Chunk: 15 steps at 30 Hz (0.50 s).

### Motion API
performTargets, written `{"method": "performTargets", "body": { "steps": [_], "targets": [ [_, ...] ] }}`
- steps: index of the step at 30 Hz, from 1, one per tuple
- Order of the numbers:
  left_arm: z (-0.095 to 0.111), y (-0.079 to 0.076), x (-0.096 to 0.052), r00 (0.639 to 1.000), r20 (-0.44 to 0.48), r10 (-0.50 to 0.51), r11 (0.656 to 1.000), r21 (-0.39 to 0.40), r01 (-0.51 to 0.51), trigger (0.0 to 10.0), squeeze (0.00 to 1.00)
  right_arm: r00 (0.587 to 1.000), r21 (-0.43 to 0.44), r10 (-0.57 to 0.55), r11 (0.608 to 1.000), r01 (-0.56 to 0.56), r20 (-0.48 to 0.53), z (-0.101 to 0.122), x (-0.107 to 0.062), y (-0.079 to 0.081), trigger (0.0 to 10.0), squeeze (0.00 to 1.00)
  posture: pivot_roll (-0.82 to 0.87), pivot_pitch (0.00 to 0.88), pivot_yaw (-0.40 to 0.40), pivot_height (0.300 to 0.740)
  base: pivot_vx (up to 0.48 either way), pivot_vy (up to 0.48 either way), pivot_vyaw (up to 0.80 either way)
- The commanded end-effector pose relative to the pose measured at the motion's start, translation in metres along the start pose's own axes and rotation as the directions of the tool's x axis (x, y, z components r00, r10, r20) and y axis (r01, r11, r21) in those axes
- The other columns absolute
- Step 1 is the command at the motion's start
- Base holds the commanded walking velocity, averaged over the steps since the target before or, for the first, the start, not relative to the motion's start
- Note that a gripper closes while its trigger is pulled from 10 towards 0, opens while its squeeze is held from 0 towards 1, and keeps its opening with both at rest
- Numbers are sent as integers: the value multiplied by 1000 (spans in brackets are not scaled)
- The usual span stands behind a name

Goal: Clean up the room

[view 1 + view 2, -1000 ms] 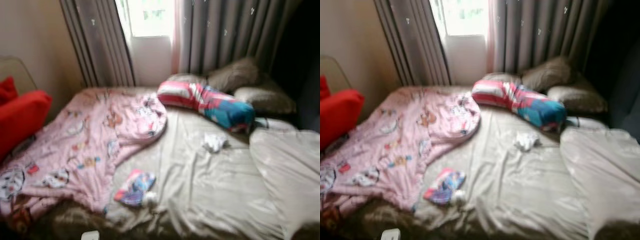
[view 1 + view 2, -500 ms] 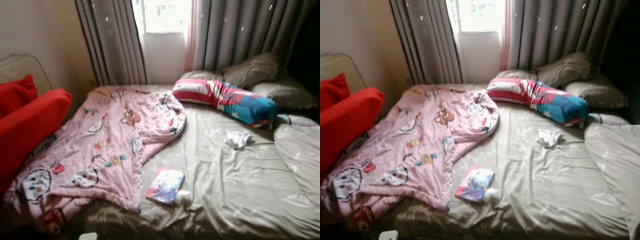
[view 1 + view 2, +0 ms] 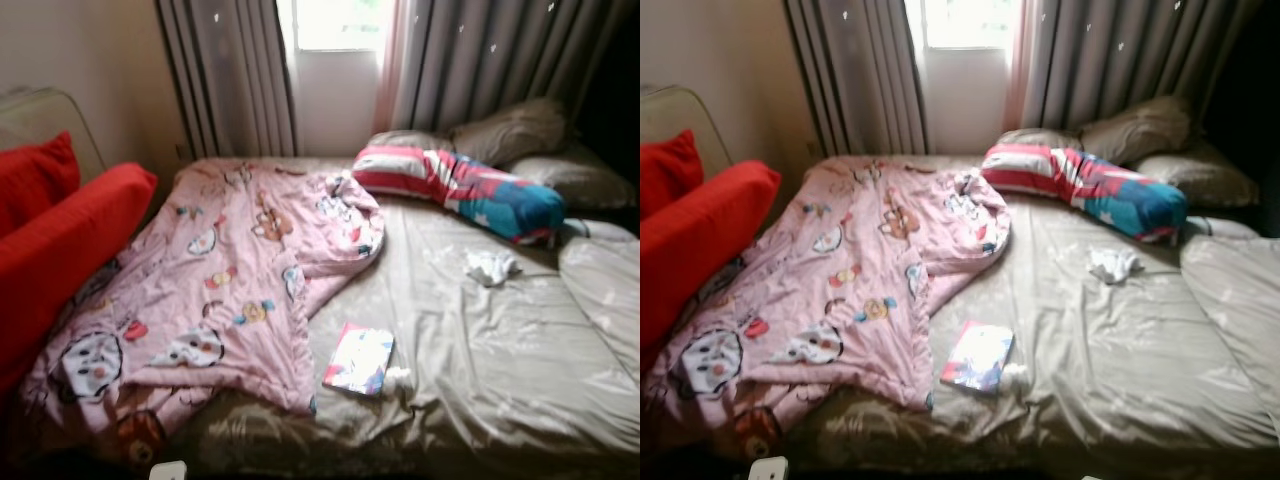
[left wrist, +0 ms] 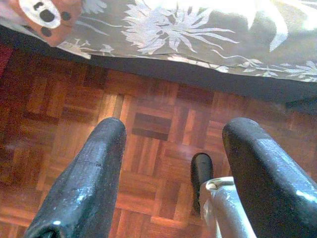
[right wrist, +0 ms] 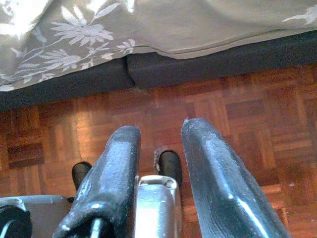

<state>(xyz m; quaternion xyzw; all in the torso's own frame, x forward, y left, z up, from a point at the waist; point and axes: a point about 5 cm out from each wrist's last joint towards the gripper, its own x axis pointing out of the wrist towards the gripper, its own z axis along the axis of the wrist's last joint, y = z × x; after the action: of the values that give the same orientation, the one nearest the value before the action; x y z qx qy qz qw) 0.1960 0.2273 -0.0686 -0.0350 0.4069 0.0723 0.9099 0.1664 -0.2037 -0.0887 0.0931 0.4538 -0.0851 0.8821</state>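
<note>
Nearby, book (image 3: 359, 359) beside pink quilt (image 3: 215, 270).

No words, labels, brand names, numbers or signs can be read anywhere here. The pink blanket (image 3: 225, 280) spread over the bed (image 3: 480, 350) carries printed cartoon animal faces and small figures, but no letters can be made out among them. The colourful book (image 3: 359, 359) lying just beside the blanket's lower edge has a bright patterned cover; whatever is printed on it is too blurred and too small to read. The striped bolster pillow (image 3: 460, 188), beyond the blanket toward the curtains, shows bands of red, white and blue with a blurred picture, and no legible lettering.
</note>
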Motion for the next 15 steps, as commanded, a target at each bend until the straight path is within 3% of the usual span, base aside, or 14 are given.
{"method": "performTargets", "body": {
  "steps": [1,3,7,9,15],
  "targets": [
    [-2,1,-1,1000,-11,-1,1000,3,1,10000,0,1000,-9,-2,1000,2,5,0,0,-1,10000,0,-36,0,52,740,0,0,0],
    [-2,1,-1,1000,-9,-2,1000,1,2,10000,0,1000,-30,3,1000,-3,9,1,0,0,10000,0,-38,0,55,740,0,0,0],
    [-1,1,0,1000,-6,-4,1000,2,4,10000,0,1000,-29,16,999,-16,16,2,2,12,10000,0,-44,0,63,740,65,0,800],
    [0,1,0,1000,-4,-6,1000,4,6,10000,0,1000,6,14,1000,-14,16,3,2,14,10000,0,-45,0,65,740,285,0,0],
    [4,1,1,1000,3,-8,1000,7,8,10000,0,999,-17,30,999,-29,36,8,3,19,10000,0,-50,0,72,740,282,0,0]
  ]
}}
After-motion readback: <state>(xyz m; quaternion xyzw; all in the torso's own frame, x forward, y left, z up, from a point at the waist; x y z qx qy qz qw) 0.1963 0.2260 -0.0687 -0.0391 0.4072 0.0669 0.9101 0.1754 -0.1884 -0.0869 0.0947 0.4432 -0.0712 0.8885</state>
